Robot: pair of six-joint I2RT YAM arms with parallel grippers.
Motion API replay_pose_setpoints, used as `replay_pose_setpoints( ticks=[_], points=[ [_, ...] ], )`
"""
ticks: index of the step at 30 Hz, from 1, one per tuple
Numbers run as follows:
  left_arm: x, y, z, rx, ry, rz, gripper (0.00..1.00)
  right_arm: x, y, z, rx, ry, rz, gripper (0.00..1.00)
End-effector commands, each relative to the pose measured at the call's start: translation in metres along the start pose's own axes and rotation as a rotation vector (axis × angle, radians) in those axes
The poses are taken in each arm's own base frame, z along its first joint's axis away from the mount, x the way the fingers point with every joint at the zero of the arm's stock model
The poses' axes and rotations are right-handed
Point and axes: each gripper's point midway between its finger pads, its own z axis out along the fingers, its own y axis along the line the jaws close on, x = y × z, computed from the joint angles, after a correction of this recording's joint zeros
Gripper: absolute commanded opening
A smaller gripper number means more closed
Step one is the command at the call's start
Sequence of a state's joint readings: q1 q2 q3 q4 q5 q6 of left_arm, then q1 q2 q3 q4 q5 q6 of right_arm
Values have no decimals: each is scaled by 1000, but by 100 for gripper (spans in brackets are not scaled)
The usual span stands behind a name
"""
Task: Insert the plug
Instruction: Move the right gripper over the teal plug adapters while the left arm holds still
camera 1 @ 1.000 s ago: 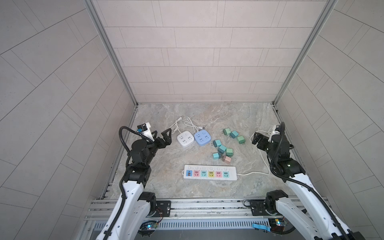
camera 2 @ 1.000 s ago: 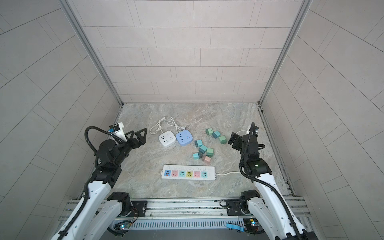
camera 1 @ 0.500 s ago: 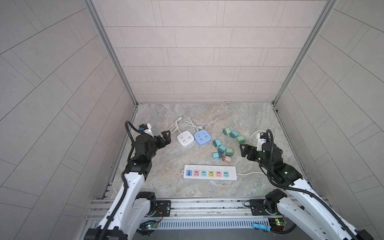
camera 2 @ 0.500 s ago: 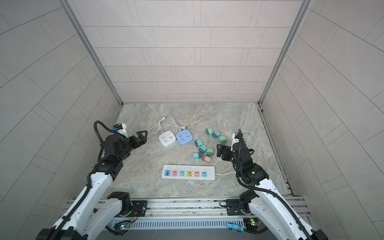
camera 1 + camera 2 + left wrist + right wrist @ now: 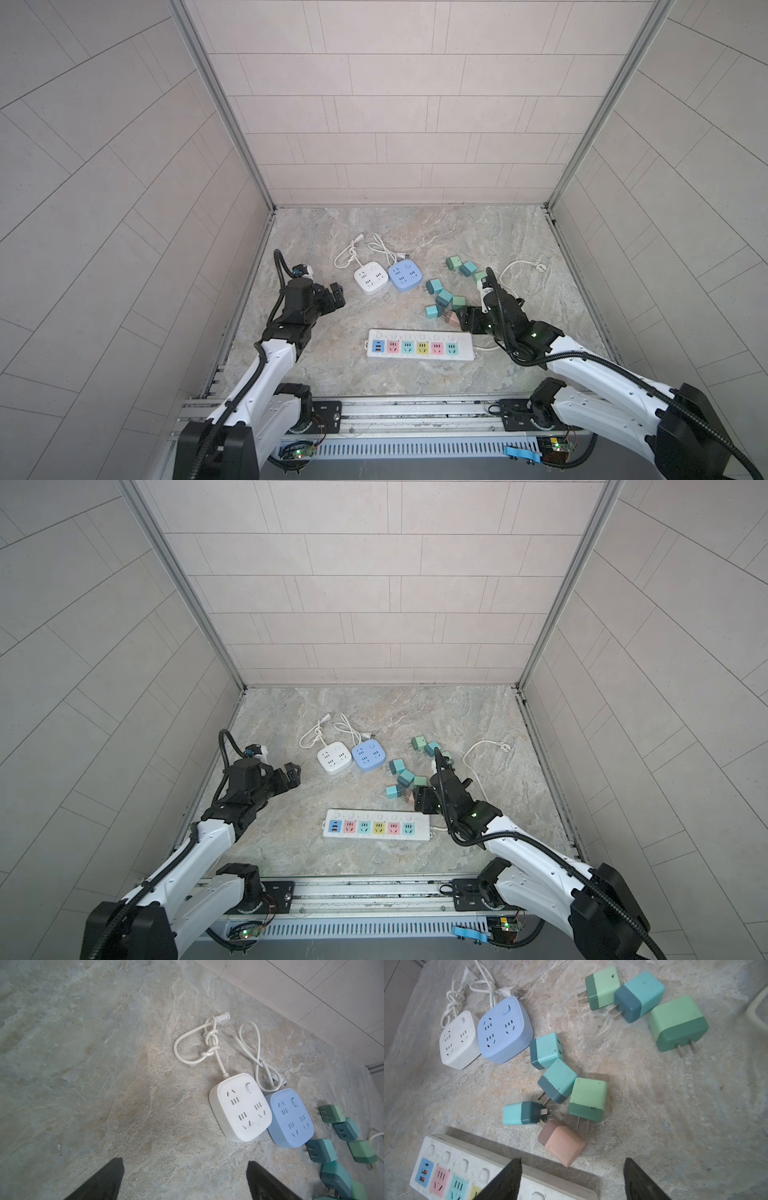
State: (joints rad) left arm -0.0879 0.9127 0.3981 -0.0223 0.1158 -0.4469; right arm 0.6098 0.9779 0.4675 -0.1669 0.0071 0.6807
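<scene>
"Well, why does the left claw (image 5: 337, 297) hang near the left edge of the bench (image 5: 519, 232), spread wide and empty?"

"Probably to keep clear, since nothing there needs it. The white socket cube (image 5: 371, 280) and the blue socket cube (image 5: 405, 276) touching it, toward the far edge, look like clutter."

"And the power strip (image 5: 419, 345)?"

"It lies flat along the near edge, sockets up, so a plug can be pushed straight down."

"Which plug?"

"I'd say the pink plug (image 5: 562, 1144). It's closer to the strip than any of the teal and green plugs (image 5: 557, 1080). It lies on its side just in front of the right claw (image 5: 572, 1160), whose fingers stand apart, gripping nothing."

"Pins?"

"Hidden. Its darker end faces away from the claw, so it likely needs turning."
</scene>
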Motion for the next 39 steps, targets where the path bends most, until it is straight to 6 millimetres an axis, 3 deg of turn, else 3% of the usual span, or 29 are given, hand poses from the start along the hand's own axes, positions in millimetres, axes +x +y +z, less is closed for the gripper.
replay_pose_setpoints(
  ticks=[1, 10, 22, 26, 39],
  points=[
    [-15, -7, -9, 42, -94, 5, 100, -10, -6, 3, 46, -66, 31, 79],
    [-20, -10, -27, 82, -183, -1, 100, -16, -16, 19, 148, -80, 60, 80],
    [-18, -11, -25, 84, -172, 2, 100, -9, -14, 49, 232, 2, 24, 80],
    [-18, -11, -25, 84, -172, 1, 100, 2, -18, 57, 270, 44, -5, 82],
    [-18, -11, -26, 90, -175, 0, 100, 11, -28, 48, 347, 45, -56, 82]
  ],
)
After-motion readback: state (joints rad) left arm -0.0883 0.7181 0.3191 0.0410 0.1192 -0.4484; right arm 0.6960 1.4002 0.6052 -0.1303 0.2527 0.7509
